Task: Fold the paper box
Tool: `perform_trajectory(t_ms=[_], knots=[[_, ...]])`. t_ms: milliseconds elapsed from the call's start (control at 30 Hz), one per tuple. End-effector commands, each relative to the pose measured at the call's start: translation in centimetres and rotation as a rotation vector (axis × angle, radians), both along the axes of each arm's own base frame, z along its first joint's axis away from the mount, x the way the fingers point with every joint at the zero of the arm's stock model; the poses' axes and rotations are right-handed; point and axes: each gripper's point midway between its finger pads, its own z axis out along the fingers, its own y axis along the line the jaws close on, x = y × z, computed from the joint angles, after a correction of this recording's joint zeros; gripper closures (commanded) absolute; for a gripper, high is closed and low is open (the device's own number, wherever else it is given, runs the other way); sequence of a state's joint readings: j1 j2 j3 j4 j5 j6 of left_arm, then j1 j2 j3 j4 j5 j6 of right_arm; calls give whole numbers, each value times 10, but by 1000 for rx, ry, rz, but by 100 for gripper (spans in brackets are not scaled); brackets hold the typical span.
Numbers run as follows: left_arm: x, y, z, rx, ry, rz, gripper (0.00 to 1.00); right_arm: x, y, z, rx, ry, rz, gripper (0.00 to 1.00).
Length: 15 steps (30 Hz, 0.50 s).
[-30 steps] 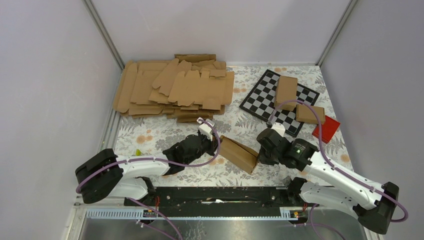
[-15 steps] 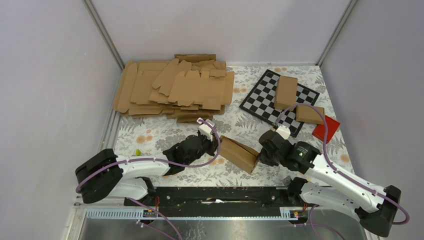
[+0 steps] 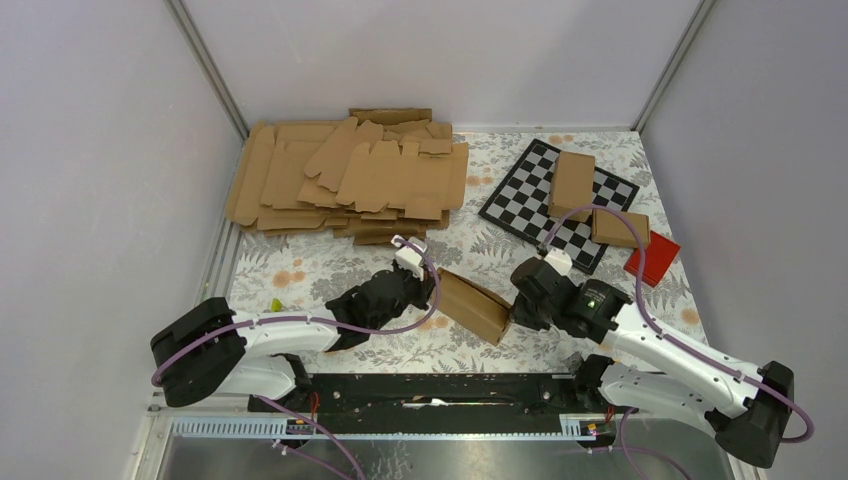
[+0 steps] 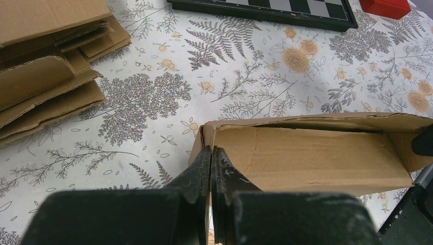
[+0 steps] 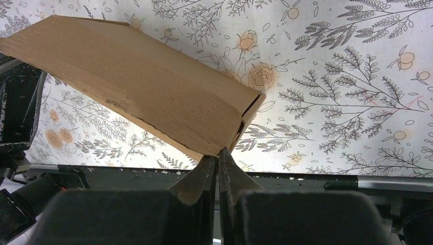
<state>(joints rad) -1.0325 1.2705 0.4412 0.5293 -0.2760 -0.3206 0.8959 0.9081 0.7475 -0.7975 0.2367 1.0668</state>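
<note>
The paper box (image 3: 474,306) lay slanted on the floral table (image 3: 300,268) toward 6 o'clock, close to the near edge, strung between the two arms. The left gripper (image 3: 434,284) met its 10 o'clock end. In the left wrist view that gripper (image 4: 211,149) had its fingers pressed together on the thin cardboard edge at the corner of the box's open mouth, the bare inside wall running off toward 3 o'clock. The right gripper (image 3: 513,308) met the 4 o'clock end, and in its own view (image 5: 218,151) the fingers were likewise pinched tight on the lowest corner of the closed end. Against a second before, the box had crept slightly toward 10 o'clock. The right wrist had swung out toward 4 o'clock and come back, ending a little nearer the box. The left arm had hardly stirred, and both pinches were unchanged. The heap of flat blanks (image 3: 350,175) at 11 o'clock, the checkerboard (image 3: 522,198) at 1 o'clock and the red block (image 3: 652,258) at 3 o'clock sat as they had
</note>
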Motion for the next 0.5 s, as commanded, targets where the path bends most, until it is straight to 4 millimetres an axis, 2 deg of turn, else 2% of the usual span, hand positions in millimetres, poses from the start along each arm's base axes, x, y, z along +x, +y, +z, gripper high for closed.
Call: perform_trajectory(t_ms=[0, 133, 200, 300, 467], knots=[[-18, 0, -25, 51, 75, -46, 100, -7, -4, -28, -53, 58, 8, 100], [-10, 5, -22, 28, 68, 22, 100, 21, -16, -17, -147, -86, 0, 100], [-6, 8, -12, -11, 31, 46, 100, 38, -16, -10, -190, -164, 12, 100], [8, 17, 3, -44, -41, 111, 100, 66, -7, 0, -211, -296, 23, 100], [44, 32, 11, -56, -70, 225, 100, 113, 9, 27, -251, -533, 39, 100]])
